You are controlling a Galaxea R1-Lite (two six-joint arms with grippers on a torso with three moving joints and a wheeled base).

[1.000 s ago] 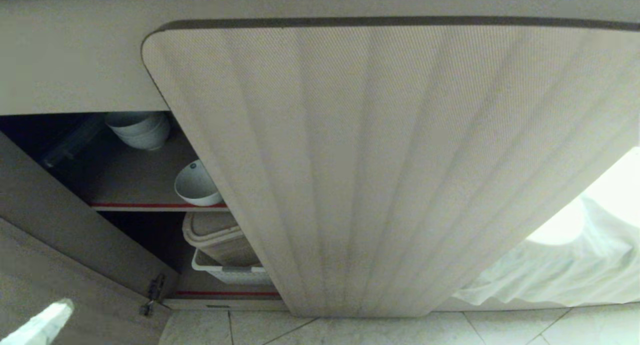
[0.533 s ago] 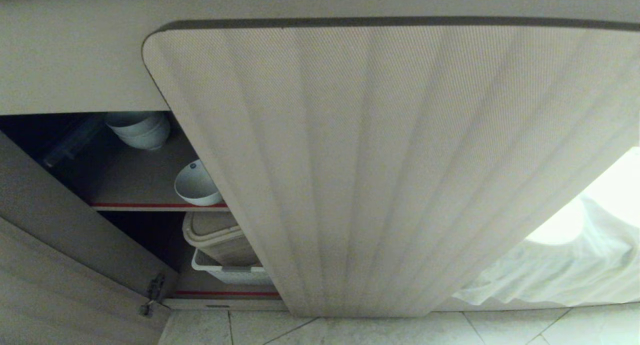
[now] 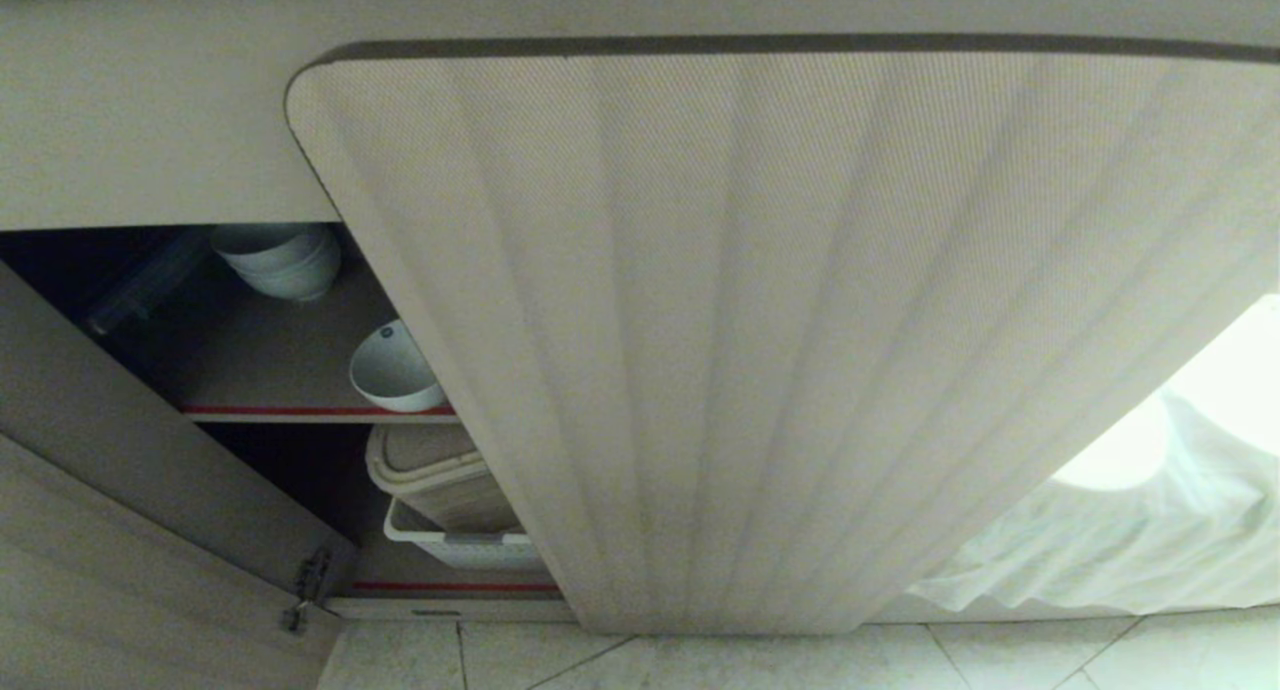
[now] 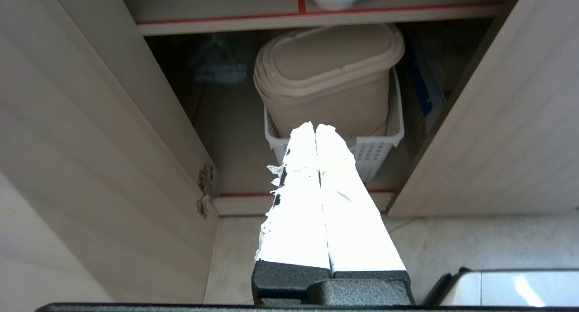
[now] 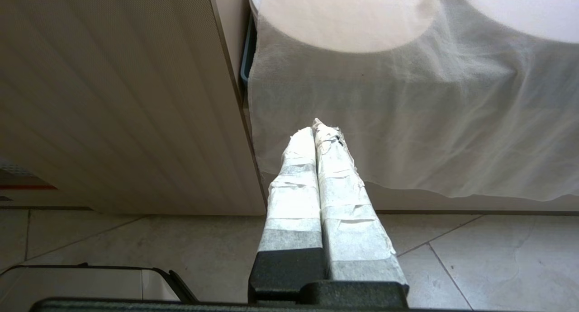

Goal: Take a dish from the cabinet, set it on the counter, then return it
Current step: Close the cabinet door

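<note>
The left hand [image 4: 315,127] hung closed and empty before the open cabinet [image 3: 150,450]; the right hand [image 5: 314,129] sat closed. Farther in, the dish [image 3: 393,370] rested tilted at the upper shelf's front edge: light, rigid, slippery, breakable, best pinched at its rim.

Left claw [image 4: 315,127]: two long tapering fingers wrapped in white tape w/ frayed edges, on a black textured mount. Right claw [image 5: 314,124]: same build, tape in overlapping bands, greyer nr the black base, tips frayed.
</note>
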